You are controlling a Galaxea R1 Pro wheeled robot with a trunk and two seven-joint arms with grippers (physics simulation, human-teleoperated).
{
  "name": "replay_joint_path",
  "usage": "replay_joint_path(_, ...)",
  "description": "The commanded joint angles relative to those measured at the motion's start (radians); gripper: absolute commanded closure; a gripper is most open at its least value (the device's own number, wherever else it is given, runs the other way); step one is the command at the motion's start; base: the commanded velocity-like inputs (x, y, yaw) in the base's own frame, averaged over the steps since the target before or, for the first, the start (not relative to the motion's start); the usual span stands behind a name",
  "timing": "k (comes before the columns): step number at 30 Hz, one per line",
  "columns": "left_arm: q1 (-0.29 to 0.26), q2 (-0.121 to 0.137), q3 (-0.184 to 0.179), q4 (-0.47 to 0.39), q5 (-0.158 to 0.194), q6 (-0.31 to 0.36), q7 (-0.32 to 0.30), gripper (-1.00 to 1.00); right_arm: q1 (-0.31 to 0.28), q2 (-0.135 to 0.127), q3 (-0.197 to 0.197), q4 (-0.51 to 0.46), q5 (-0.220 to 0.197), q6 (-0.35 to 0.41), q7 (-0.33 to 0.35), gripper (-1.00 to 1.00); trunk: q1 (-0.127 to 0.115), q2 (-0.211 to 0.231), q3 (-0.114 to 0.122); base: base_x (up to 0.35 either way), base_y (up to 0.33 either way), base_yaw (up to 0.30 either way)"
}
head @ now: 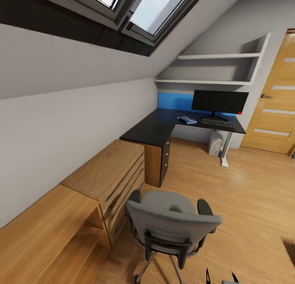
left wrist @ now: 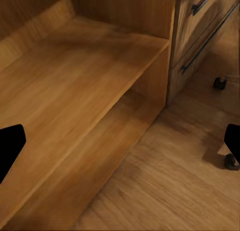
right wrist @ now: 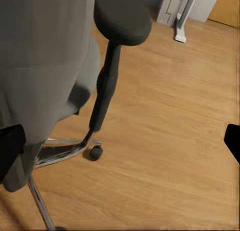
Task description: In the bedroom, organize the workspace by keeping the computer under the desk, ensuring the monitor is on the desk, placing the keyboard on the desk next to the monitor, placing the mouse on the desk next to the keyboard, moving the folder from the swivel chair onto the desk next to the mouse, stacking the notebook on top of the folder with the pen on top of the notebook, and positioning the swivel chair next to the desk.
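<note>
The swivel chair (head: 172, 222) stands close in front of me, its grey back toward me and its seat bare. Farther off is the black desk (head: 157, 130) with the monitor (head: 220, 101) on it and the keyboard (head: 217, 122) in front of the screen. The blue folder (head: 187, 120) lies left of the keyboard with something small on top, too small to make out. The computer (head: 216, 142) stands under the desk. My right gripper (head: 221, 278) is open beside the chair's armrest (right wrist: 122, 16). My left gripper (left wrist: 120, 146) is open over a wooden shelf.
A light wooden chest with bar handles (head: 110, 173) and a low open shelf (left wrist: 75, 91) line the left wall under the sloped ceiling. A wooden door (head: 276, 107) is at the right. The chair's casters (right wrist: 95, 152) rest on wooden floor (head: 246, 202), which is open to the right.
</note>
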Motion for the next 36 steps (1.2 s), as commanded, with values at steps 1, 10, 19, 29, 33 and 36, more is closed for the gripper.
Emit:
replay_joint_path(1, 0.0, 0.0, -0.009, -0.001, 0.004, -0.001, 0.006, -1.0, -0.001, 0.0, 0.008, -0.001, -0.001, 0.0, -0.009, -1.0, 0.0, -0.001, -0.001, 0.003, 0.301, -0.3)
replay_joint_path(10, 0.0, 0.0, -0.009, -0.001, 0.004, -0.004, 0.007, -1.0, -0.001, 0.0, 0.008, -0.001, -0.001, 0.0, -0.009, -1.0, 0.0, -0.001, -0.001, 0.001, 0.242, -0.3)
replay_joint_path(19, 0.0, 0.0, -0.009, -0.001, 0.005, -0.004, 0.007, -1.0, -0.001, -0.001, 0.008, -0.001, -0.001, 0.0, -0.009, -1.0, 0.0, -0.001, -0.001, 0.0, 0.033, -0.3)
replay_joint_path(29, 0.0, 0.0, -0.009, -0.001, 0.005, -0.004, 0.008, -1.0, -0.001, -0.001, 0.008, -0.001, -0.001, 0.0, -0.009, -1.0, 0.0, -0.001, -0.001, 0.0, 0.048, -0.3)
replay_joint_path(33, 0.0, 0.0, -0.009, -0.001, 0.005, -0.004, 0.009, -1.0, -0.001, -0.001, 0.008, -0.001, -0.001, 0.001, -0.009, -1.0, 0.0, -0.001, -0.001, 0.0, 0.23, -0.3)
replay_joint_path(36, 0.0, 0.0, -0.009, -0.001, 0.005, -0.004, 0.009, -1.0, -0.001, -0.001, 0.008, -0.001, -0.001, 0.001, -0.009, -1.0, 0.0, -0.001, -0.001, 0.0, 0.184, -0.3)
